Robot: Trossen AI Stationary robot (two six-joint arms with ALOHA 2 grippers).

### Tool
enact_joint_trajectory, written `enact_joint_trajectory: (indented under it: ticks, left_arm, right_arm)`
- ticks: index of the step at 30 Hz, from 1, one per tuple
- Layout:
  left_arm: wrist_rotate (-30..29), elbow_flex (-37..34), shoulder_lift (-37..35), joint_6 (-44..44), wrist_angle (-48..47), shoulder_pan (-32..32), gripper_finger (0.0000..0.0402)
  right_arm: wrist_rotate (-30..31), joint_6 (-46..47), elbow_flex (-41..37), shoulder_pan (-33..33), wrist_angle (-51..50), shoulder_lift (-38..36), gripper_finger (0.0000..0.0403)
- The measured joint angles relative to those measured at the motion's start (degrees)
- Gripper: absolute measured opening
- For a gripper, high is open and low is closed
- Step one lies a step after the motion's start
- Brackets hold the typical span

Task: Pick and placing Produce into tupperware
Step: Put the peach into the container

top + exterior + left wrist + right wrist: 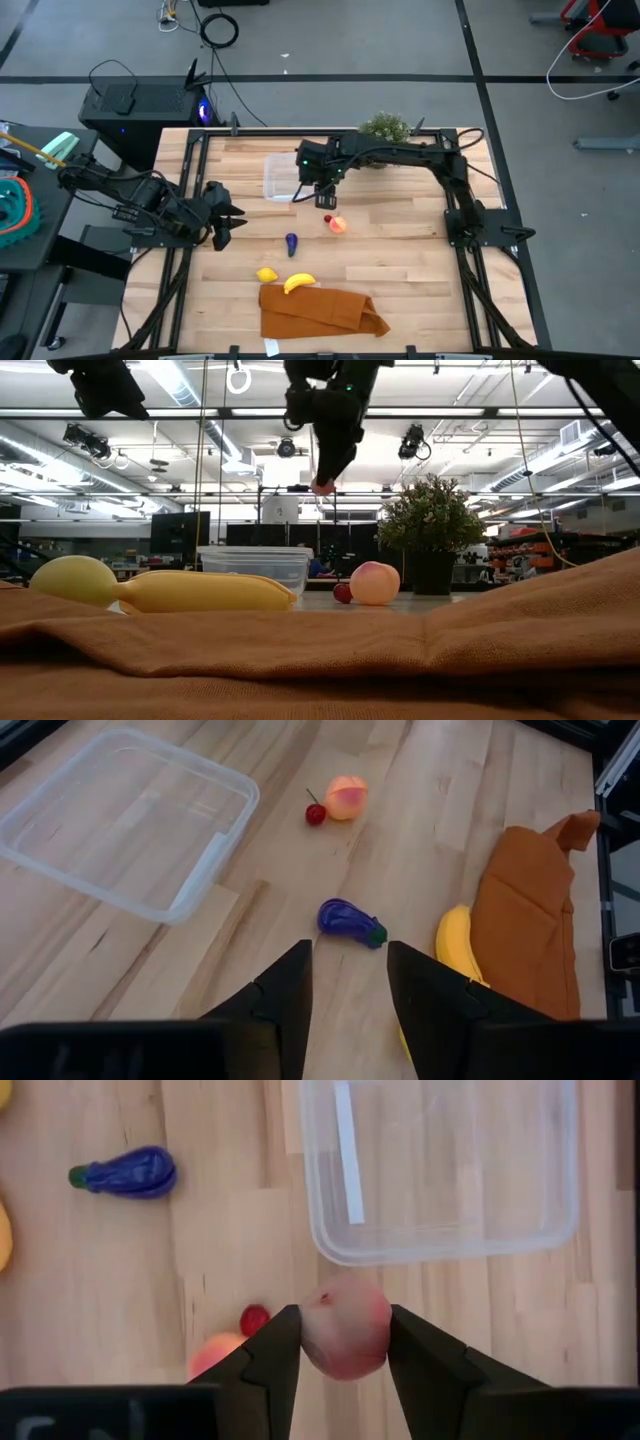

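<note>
From my station, the left gripper [225, 225] hung raised at the left edge of the tabletop [420, 270], its jaws apart and holding nothing; through its wrist camera I saw the fingers [285, 995] pointed toward the dark purple piece [351, 921]. Moving right along the near part of the tabletop, the yellow lemon [266, 274] lay just beside the yellow banana [299, 283], and the banana touched the far edge of the orange-brown folded cloth [318, 311]. The dark purple piece [291, 242] lay alone between those and the tupperware [279, 177], which stood empty toward the far side. Right of it, the right gripper [325, 200] hung above the tabletop just off the container's near right corner, its jaws clamped on a pale pink-red round fruit [345, 1326]. In the right wrist view that fruit hovered beside the container's rim [430, 1252], not over its inside. Below and slightly right lay the red-peach round fruit [338, 224] with the tiny red piece [328, 217] touching or nearly touching it. Farther right, at the far edge, stood the green bushy plant [384, 128].
</note>
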Motion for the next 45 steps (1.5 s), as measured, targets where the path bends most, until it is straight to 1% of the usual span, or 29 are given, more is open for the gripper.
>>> enact_joint_trajectory:
  ticks: [4,14,19,24,33,40,45]
  left_arm:
    - [0.0,0.0,0.0,-0.04,-0.01,0.0,0.0139]
    - [0.0,0.0,0.0,0.0,-0.02,0.0,0.0145]
    - [0.0,0.0,0.0,-0.24,-0.02,0.0,0.0138]
    - [0.0,0.0,0.0,-0.23,-0.02,-0.01,0.0141]
    - [0.0,0.0,0.02,-0.24,-0.02,-0.01,0.0147]
    - [0.0,-0.01,0.01,-0.82,0.0,-0.02,0.014]
    - [0.0,0.0,0.0,-1.74,-0.02,-0.02,0.0144]
  right_arm:
    - [-0.04,-1.72,3.58,-0.17,-1.35,2.94,0.0146]
    - [-0.02,-2.09,7.19,-1.26,0.35,8.28,0.0146]
    - [0.0,-1.83,7.34,-2.31,3.08,8.98,0.0146]
    - [-0.66,-1.74,7.36,-2.94,5.35,9.05,0.0146]
    - [-0.94,-1.97,12.27,-3.49,9.61,10.59,0.0146]
    - [-1.29,-1.94,16.89,-5.03,6.94,15.25,0.0146]
    - [-1.74,-1.94,16.96,-5.18,6.58,16.71,0.0146]
